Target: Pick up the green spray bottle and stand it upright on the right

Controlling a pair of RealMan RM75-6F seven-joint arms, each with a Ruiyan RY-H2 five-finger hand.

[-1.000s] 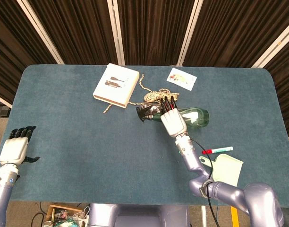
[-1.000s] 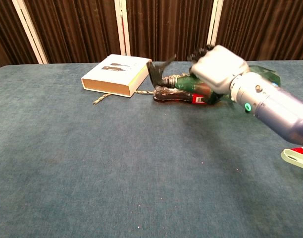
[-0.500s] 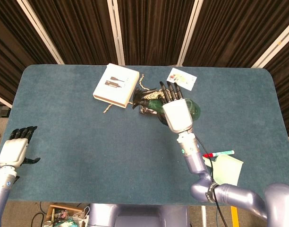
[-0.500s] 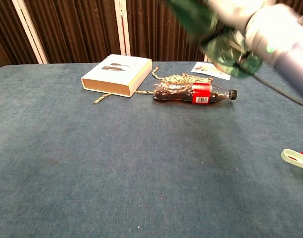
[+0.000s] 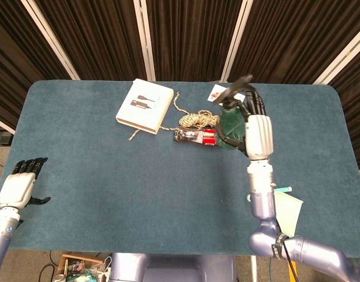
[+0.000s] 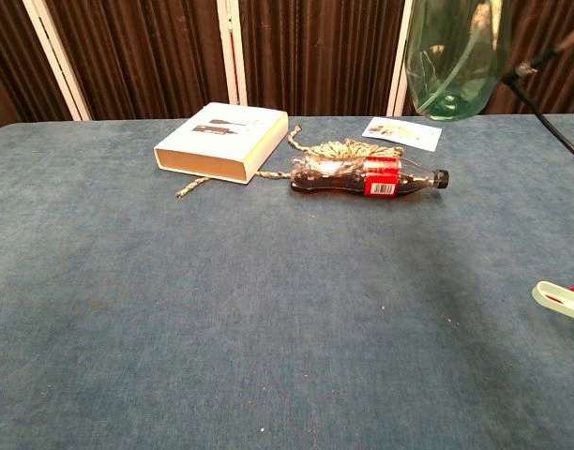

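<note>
My right hand grips the green spray bottle and holds it high above the table, roughly upright, with its black trigger head at the top. In the chest view only the bottle's translucent green base shows, hanging at the top right; the hand itself is out of that frame. My left hand hovers at the table's near left edge, fingers apart, holding nothing.
A cola bottle lies on its side mid-table beside a coil of rope. A white book lies back left, a card back right. A pale green item and a red-capped marker lie near the right front.
My right hand has lifted the spray bottle off the table, carried it up and to the right, and turned it from lying to roughly upright. The cola bottle is uncovered. Left hand unchanged.
</note>
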